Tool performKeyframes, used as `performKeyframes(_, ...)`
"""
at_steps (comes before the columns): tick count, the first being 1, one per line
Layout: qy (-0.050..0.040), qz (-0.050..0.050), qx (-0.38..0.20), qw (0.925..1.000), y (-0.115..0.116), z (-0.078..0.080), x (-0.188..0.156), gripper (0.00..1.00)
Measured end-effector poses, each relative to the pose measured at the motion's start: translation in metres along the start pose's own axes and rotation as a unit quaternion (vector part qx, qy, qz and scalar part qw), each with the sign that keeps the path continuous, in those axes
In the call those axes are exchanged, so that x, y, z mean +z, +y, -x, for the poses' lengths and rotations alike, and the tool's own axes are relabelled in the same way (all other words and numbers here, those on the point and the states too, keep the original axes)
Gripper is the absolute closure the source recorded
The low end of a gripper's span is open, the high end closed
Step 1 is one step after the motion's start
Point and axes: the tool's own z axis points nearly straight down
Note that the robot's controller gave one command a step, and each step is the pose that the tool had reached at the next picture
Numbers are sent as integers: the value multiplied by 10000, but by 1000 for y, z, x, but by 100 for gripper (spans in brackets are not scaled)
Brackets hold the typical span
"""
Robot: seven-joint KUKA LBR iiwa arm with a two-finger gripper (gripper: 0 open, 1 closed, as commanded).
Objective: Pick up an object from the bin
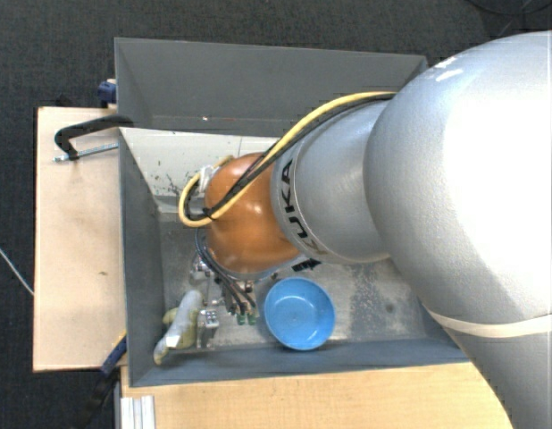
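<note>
My gripper (221,297) reaches down below the orange cover into the front left part of the bin. A round blue bowl (299,314) lies open side up just to its right, near the front wall. A pale cream, elongated thing (179,327) lies slanted in the front left corner, just left of the gripper and close against it. The cover hides what is directly under the gripper.
The big silver arm and its orange cover with a yellow cable span the bin from the right and hide its middle. Bare speckled floor shows right of the bowl and at the back left.
</note>
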Motion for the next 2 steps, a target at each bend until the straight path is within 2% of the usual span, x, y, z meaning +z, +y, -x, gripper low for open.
performKeyframes(1, -5, 3, 3, 10000, 0, 0, -3, 100)
performKeyframes(2, -65, -1, -451, 9990, -27, 66, -182, 100)
